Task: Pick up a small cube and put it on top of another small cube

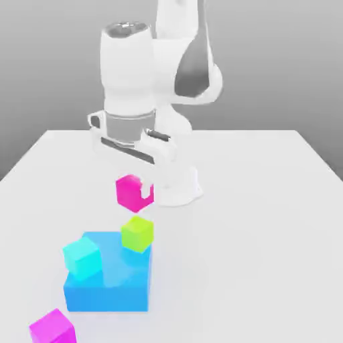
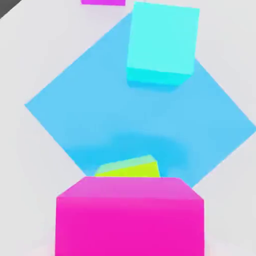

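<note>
Fingers (image 1: 145,189) pinched 1 magenta cube (image 1: 132,193), held up off the table (image 1: 248,254) by the gripper (image 1: 139,188). At the exterior view's near left, partly cut off, lay 1 violet-pink cube (image 1: 53,327). Beyond it, toward the exterior view's right, sat the blue block (image 1: 109,289), with 1 cyan cube (image 1: 82,258) on its left side and 1 lime cube (image 1: 137,234) at its far right corner. The pinched cube hung right above the lime one, with a small gap between; the arm's white base (image 1: 179,189) stood farther back.
</note>
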Controlling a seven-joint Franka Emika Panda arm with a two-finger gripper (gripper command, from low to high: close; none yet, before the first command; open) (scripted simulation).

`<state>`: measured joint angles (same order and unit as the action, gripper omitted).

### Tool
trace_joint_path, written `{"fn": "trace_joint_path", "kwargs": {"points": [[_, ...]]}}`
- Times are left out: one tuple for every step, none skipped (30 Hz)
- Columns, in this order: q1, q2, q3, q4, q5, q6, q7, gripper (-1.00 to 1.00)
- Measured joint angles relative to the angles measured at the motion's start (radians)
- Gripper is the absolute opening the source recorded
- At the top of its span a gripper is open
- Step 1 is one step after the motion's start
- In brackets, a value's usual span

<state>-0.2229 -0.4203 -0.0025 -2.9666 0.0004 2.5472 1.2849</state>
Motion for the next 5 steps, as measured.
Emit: {"fn": "trace_joint_path", "kwargs": {"points": [[-0.001, 0.035, 0.001, -0.008, 0.0, 0.042, 0.0, -1.0], [0.0, 0.07, 0.001, -0.015, 0.001, 0.084, 0.0, -1.0], [-0.001, 0.092, 0.001, -0.019, 0.0, 0.112, 0.0, 1.0], [-0.001, 0.092, 0.001, -0.019, 0.0, 0.112, 0.0, 1.0], [-0.001, 0.092, 0.001, -0.019, 0.0, 0.112, 0.0, 1.0]]}}
